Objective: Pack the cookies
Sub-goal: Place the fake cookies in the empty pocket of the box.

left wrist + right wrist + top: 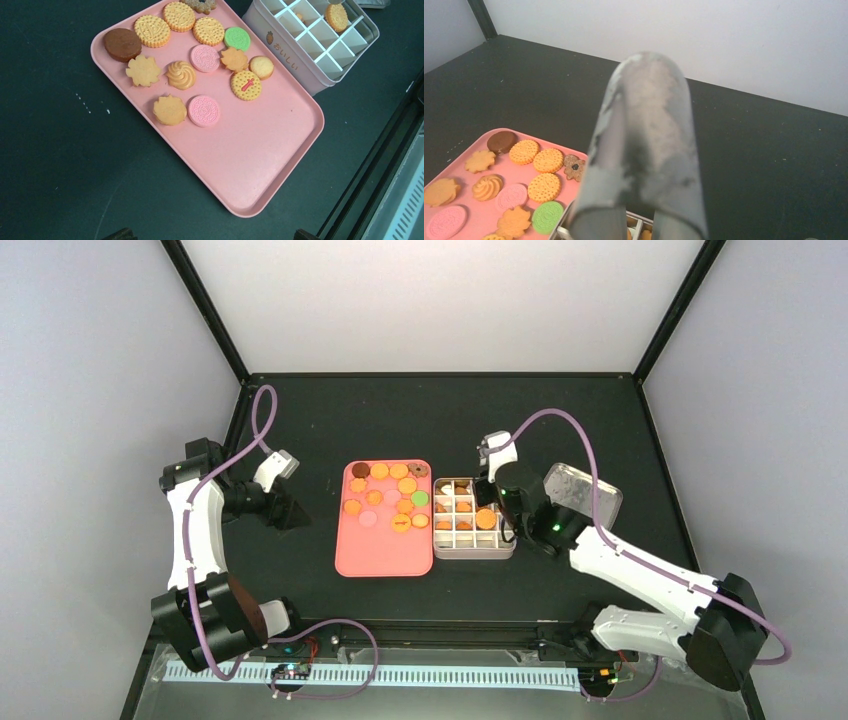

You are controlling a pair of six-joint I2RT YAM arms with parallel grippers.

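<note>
1. Cookies (pixel 181 75) mostly sit on the pink tray (pixel 260 165), with some already in the divided box (pixel 300 55) right beside it.
2. Probably light, stiff and crumbly, so pinch them by the edges.
3. Left fingers (pixel 120 235) spread, empty; right fingers (pixel 498 506) clamp metal tongs (pixel 644 150).

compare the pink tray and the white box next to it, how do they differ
The tray is pink, flat and shallow; the box is white with taller walls. The tray is one open surface; the box is split into a grid of small cells. Both hold cookies and sit side by side.
</note>
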